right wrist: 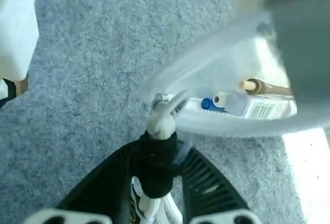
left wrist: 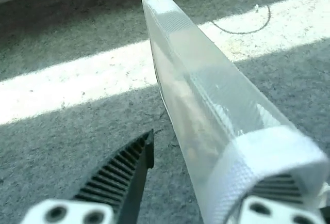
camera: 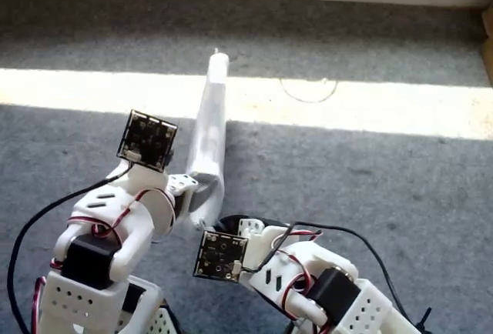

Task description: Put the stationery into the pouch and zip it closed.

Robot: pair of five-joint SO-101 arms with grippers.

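Right jaws clamp zip pull (right wrist: 160, 125)

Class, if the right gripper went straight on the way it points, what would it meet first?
The right gripper, shut on the zip pull, points at the open pouch. It would probably meet the pouch's rim first, with the stationery just beyond. Depth is unclear.

Both arms (camera: 131, 226) are printed white, fitted with black servos (camera: 88, 261), red-and-black cables (camera: 31, 226), square camera boards (camera: 148, 140) and ribbed black fingers (right wrist: 103, 182).
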